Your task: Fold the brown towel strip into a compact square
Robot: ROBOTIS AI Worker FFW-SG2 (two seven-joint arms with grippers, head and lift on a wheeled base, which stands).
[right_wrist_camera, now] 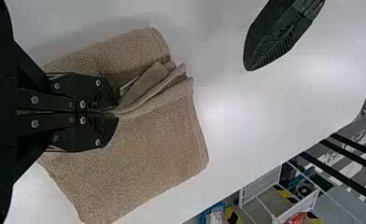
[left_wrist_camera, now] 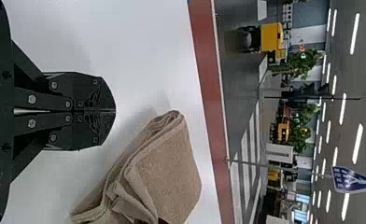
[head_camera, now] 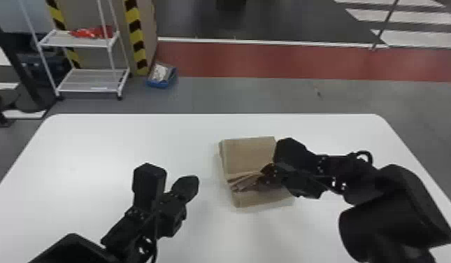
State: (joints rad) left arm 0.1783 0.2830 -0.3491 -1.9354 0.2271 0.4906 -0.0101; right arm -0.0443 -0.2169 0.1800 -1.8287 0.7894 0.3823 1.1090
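The brown towel (head_camera: 249, 154) lies folded in layers on the white table, with a raised, bunched ridge across its nearer part. My right gripper (head_camera: 264, 176) is at that ridge; in the right wrist view the right gripper (right_wrist_camera: 116, 112) is shut on a pinched fold of the towel (right_wrist_camera: 148, 144). Left of the towel, apart from it, my left gripper (head_camera: 191, 185) hangs over the table. The left wrist view has the left gripper (left_wrist_camera: 115, 111) shut with nothing between its fingertips, the towel (left_wrist_camera: 167, 172) beside it.
The white table (head_camera: 95, 147) extends around the towel, its far edge beyond it. On the floor behind stand a white wire shelf (head_camera: 91, 80) at the left and a blue bin (head_camera: 161, 83).
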